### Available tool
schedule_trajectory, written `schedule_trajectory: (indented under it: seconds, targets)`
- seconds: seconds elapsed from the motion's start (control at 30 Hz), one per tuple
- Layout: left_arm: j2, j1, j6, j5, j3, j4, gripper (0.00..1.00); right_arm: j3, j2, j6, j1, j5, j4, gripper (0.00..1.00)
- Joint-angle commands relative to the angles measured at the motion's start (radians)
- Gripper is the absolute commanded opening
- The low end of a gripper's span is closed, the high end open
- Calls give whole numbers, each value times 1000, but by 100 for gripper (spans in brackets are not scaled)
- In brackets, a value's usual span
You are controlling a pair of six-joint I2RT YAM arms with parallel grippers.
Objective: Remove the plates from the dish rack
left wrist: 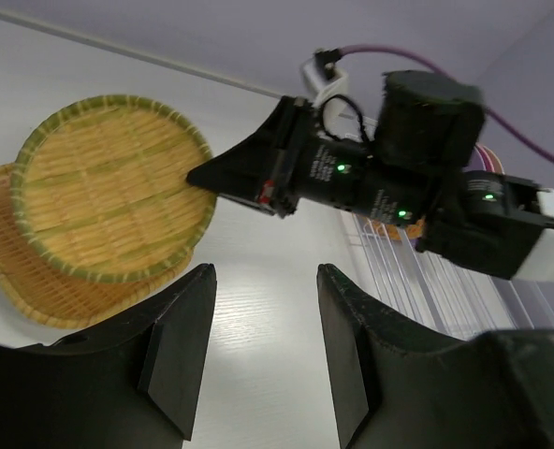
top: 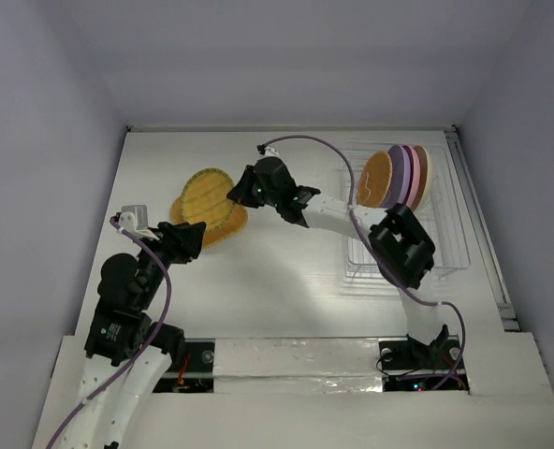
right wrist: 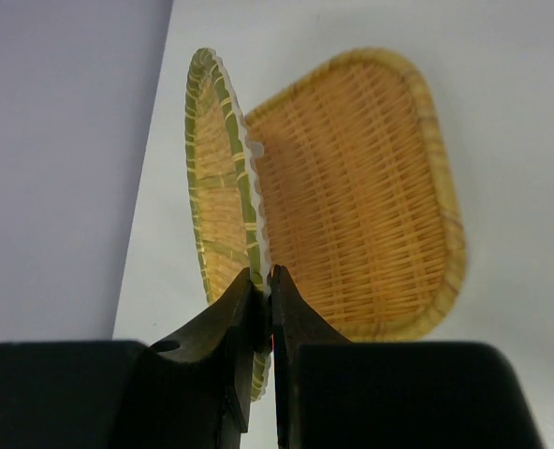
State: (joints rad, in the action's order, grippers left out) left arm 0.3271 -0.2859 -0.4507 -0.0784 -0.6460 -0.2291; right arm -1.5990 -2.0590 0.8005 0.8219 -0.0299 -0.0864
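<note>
My right gripper (right wrist: 263, 276) is shut on the rim of a round woven plate with a green rim (right wrist: 216, 168), holding it just above an orange-yellow rounded-square woven plate (right wrist: 361, 196) that lies on the table. In the top view the held plate (top: 205, 190) overlaps the square one (top: 219, 226), with the right gripper (top: 232, 194) at its right edge. My left gripper (left wrist: 263, 281) is open and empty, over the table just front-left of both plates (left wrist: 109, 201). The white wire dish rack (top: 445, 248) holds several upright plates (top: 394, 178), orange, lavender and pink among them.
The rack's wires (left wrist: 427, 281) show to the right of my left gripper. White walls close in the table at the back and on both sides. The right arm (top: 403, 245) reaches across the table from the rack side.
</note>
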Motion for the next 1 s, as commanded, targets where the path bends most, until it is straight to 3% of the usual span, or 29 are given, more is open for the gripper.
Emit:
schedule_trajectory:
  seconds: [0.0,0.17,0.43,0.53,0.67,0.77,0.97]
  targets:
    - [13,5,4,-4,-12,42,44,-102,-29,172,0,71,-191,0]
    - [16,5,3,-8,-12,42,44,-90,-113,213,10,53,-174,3]
    - [21,5,3,-8,-12,43,45,-114,-191,184,10,70,-95,21]
    - [21,5,4,-7,-12,42,45,-108,-193,172,10,62,-73,33]
    - [21,5,3,-8,-12,43,45,-67,-156,143,10,36,-49,66]
    - [21,5,4,-14,-11,45,45,-59,-113,89,10,-22,-1,79]
    - [18,14,4,-15,-11,47,45,-68,-30,-67,10,-97,147,84]
